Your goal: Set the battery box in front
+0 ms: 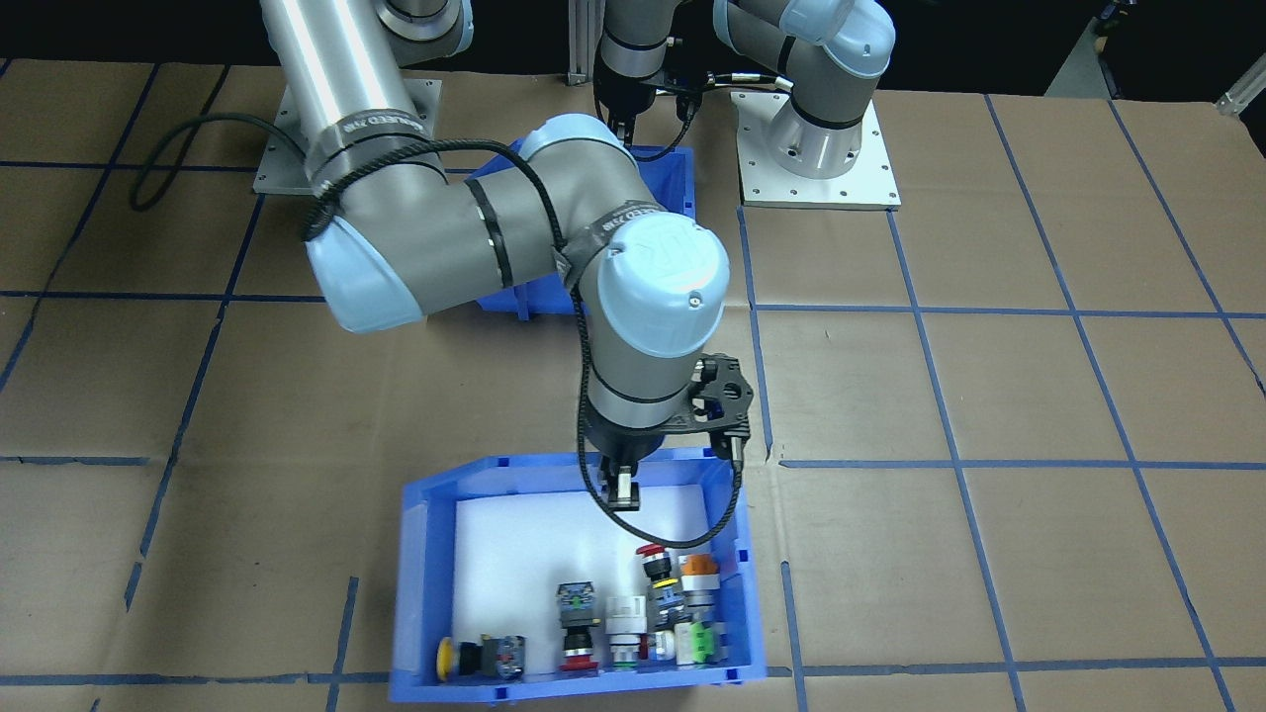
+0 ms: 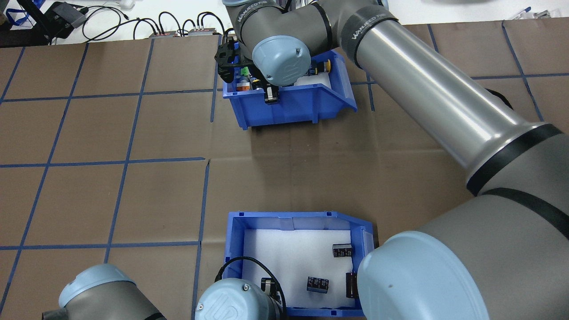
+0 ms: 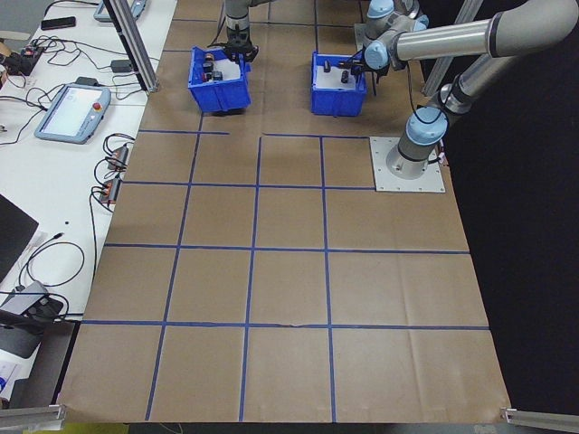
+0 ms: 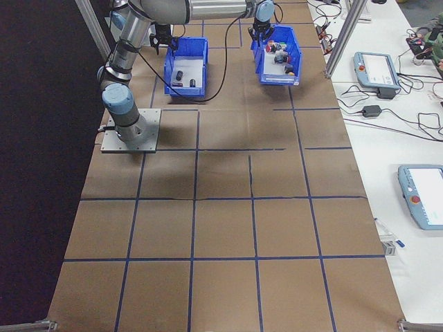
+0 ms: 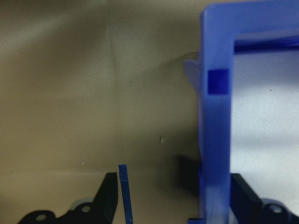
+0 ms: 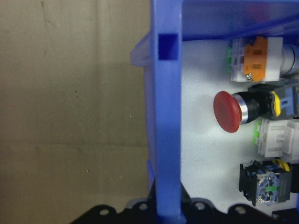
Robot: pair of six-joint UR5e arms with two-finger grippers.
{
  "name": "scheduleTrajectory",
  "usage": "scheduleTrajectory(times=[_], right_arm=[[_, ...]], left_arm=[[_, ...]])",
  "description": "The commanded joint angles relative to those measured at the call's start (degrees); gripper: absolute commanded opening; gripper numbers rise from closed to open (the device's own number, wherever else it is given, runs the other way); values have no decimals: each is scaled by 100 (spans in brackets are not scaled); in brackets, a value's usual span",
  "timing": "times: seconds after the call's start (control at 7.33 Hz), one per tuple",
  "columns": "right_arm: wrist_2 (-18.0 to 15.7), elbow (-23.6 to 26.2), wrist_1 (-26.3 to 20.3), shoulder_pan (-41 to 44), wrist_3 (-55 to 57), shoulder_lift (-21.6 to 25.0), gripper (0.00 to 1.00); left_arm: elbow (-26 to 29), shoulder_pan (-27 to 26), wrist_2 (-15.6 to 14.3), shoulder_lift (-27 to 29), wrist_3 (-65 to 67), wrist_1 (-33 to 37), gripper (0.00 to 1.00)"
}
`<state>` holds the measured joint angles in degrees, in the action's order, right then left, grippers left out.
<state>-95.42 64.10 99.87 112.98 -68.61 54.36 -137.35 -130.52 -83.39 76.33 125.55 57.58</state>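
We saw the battery box (image 2: 295, 222) on the table's near side, close to the robot's bases, with three dark cylinders (image 2: 318, 284) on its white foam. The left gripper (image 5: 170, 196) stood wide open astride its side wall, one finger inside and one outside, apparently not yet squeezing. Well apart, at the far side, the switch bin (image 1: 425, 593) had its wall clamped between the right gripper (image 6: 166, 205) fingers.
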Motion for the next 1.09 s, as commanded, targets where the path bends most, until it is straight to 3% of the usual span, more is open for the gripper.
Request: scheduleTrajectory(times=[0.0,0.14,0.27,0.55,0.95], right_arm=[[-186,67,-327,-634,-127,180,4],[-439,259,-310,-916,-266,276,4],[-451,539,-206,-1293,-589,451,4],[-390,1110,-100,-1987,-1537,916,4],[-363,2549,777,-2779,-3041,1899,4]], left_arm=[[-37,0,42,189,66,-422,40],[-64,0,199,171,84,-423,16],[-64,-9,366,-20,258,-484,0],[-38,157,263,-424,-298,-433,0],[286,1936,121,-453,-2029,191,0]])
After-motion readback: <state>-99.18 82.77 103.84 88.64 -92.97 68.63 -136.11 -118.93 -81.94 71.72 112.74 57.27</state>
